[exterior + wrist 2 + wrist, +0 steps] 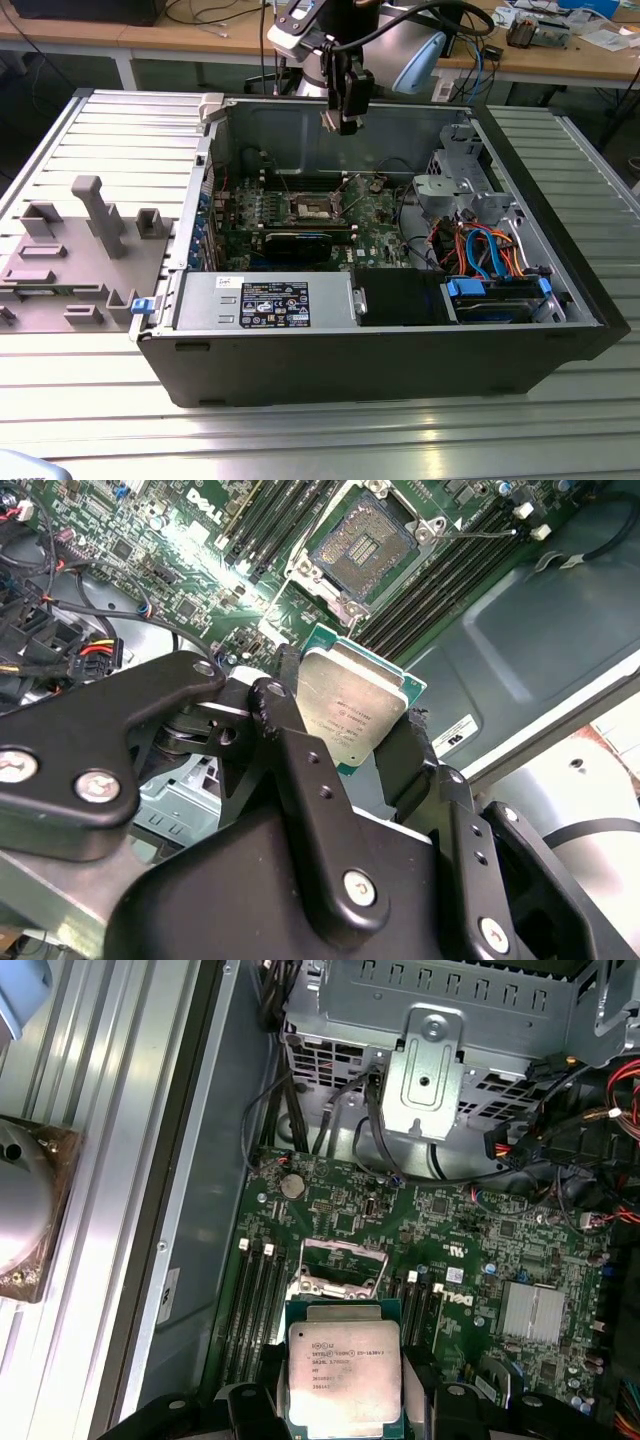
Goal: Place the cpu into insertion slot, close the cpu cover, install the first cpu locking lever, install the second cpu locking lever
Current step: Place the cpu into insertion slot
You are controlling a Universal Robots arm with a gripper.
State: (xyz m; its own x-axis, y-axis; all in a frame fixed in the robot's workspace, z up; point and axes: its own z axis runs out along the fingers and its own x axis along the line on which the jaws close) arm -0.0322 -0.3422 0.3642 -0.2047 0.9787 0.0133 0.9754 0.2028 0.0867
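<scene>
In the exterior view, my black two-finger gripper (345, 118) hung above the open black metal computer case (400, 375), near its back wall. It was well above the flat green motherboard (375, 215). The case held this board, a grey metal power supply box (265, 300) at the front wall, and a bundle of orange and blue cables (480, 250) toward the exterior view's right. The small square dark insertion slot with a silver frame (318, 207) sat in the middle of the board.

In the second wrist view, my fingers (275, 705) were clamped on two opposite edges of the small flat square cpu with a silver-grey metal top (350, 708). The insertion slot (365, 550) was apart from the cpu and had nothing inside; its contact field lay bare.

In the first wrist view, the cpu (343, 1375) was in front of the insertion slot (335, 1265) and hid it. The cover stood open.

I judged the grip to be narrow, on the edges only. The cpu could slip or tilt if I came down too fast. If it landed askew or turned the wrong way, it could bend the fine contacts. My fingers could also strike the silver frame.
</scene>
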